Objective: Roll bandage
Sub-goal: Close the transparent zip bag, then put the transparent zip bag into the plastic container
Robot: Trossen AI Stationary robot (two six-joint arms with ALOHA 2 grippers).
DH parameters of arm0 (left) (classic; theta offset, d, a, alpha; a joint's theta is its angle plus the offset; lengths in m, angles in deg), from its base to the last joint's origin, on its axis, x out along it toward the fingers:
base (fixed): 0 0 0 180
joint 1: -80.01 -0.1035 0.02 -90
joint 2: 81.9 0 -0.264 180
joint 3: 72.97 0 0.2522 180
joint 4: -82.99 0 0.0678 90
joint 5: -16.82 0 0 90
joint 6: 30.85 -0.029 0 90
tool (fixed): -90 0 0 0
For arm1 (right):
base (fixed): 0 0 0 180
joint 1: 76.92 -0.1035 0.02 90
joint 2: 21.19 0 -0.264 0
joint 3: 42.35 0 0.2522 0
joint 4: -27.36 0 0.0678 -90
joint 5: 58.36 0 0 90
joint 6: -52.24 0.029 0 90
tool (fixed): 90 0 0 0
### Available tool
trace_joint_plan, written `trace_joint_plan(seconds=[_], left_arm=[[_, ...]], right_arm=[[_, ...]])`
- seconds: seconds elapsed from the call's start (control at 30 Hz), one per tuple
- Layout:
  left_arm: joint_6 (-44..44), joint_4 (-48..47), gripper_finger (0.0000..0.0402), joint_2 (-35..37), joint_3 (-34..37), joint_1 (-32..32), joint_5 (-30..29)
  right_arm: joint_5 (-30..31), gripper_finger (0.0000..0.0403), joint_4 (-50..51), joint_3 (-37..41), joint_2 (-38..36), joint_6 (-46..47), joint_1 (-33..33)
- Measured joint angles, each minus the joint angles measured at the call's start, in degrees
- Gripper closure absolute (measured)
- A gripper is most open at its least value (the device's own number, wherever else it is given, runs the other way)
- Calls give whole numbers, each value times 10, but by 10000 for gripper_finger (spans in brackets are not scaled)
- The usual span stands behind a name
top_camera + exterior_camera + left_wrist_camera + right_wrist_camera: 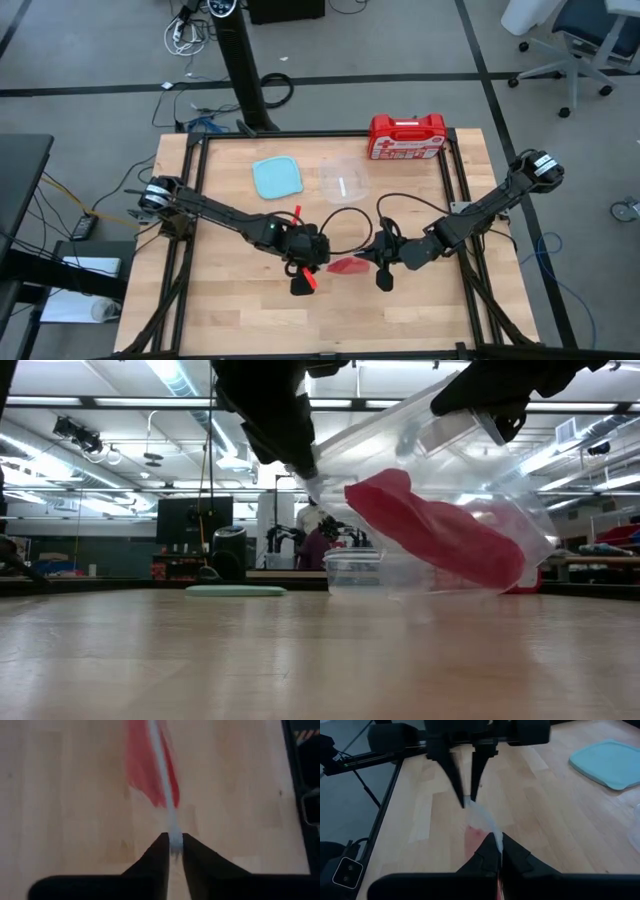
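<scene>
The red bandage (440, 530) lies bunched inside a clear plastic bag (480, 455), which hangs between my two grippers above the middle of the table. In the high view the bandage (348, 266) shows between them. My left gripper (174, 840) is shut on one end of the bag. My right gripper (497, 845) is shut on the other end. In the low view the bag tilts and the bandage sags toward its lower right corner. My left gripper pinches a thin edge of the clear bag (174, 827) between its two fingertips, slanting down from the table's left side. The bag stretches away from the fingers, clear of the table. My right gripper pinches the bag's opposite edge (495, 837) between its shut fingers, coming from the table's right side. The film runs from there to the left gripper's fingertips (466, 800), with the bandage hanging below.
A pale blue lid (277, 177), a clear container (343, 183) and a red first-aid case (406, 137) sit toward the far edge. Bare wood lies under the bag and toward the near edge.
</scene>
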Motion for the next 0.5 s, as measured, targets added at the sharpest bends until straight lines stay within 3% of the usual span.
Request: trace_joint_plan(seconds=[0.27, 0.5], left_arm=[[20, -2, 227, -1, 1, -1, -4], [43, -76, 205, -1, 1, 20, 4]], right_arm=[[0, 403, 1, 0, -1, 0, 0], [3, 403, 76, 0, -14, 39, -1]])
